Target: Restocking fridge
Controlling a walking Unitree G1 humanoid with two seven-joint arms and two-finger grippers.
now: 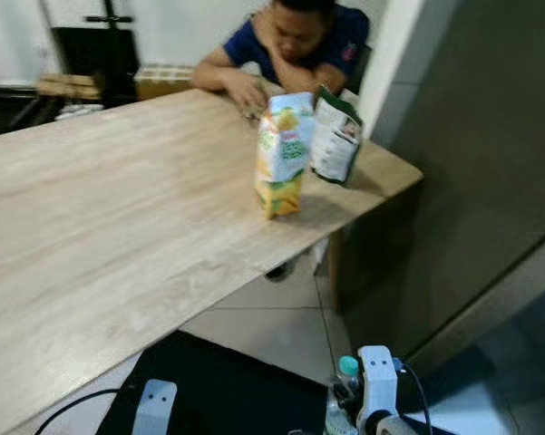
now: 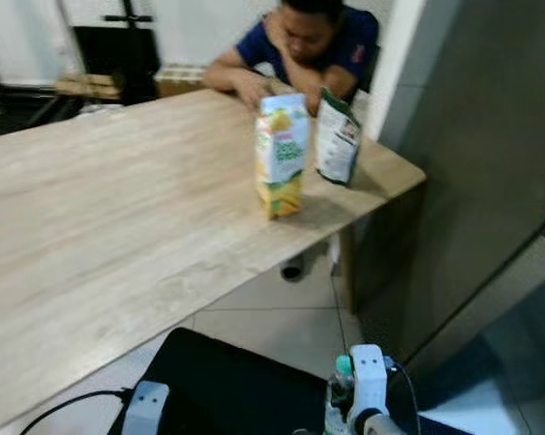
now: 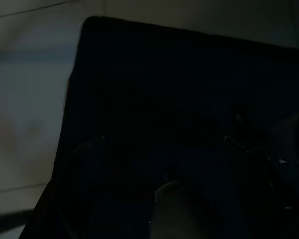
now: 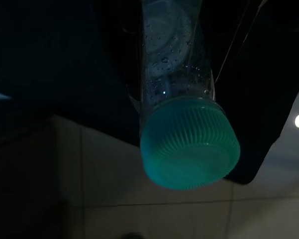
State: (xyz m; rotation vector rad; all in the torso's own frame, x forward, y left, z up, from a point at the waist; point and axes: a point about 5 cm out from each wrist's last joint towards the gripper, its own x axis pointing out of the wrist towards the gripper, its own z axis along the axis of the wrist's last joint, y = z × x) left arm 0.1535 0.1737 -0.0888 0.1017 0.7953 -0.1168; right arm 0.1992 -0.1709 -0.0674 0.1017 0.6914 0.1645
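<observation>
A long wooden table (image 1: 118,208) runs across the room, and near its far right corner a juice carton (image 1: 282,154) stands upright, yellow and green. Just beside it, on the corner side, a green-and-white pouch (image 1: 335,138) stands too, leaning a little. A person (image 1: 290,41) in a blue shirt sits at the far edge of the table, head on one hand, the other arm resting on the wood close to the carton. Below the table edge is pale tiled floor (image 1: 272,322), and a grey fridge (image 1: 472,163) rises to the right. Low at the robot's front, the right pincer (image 1: 349,403) holds a clear bottle (image 4: 176,84) with a teal cap (image 4: 190,143); from the wrist camera the bottle is held upright, cap up, water droplets inside. The left pincer (image 3: 161,164) hangs idle in the dark over a black surface, and I cannot tell how its fingers stand.
</observation>
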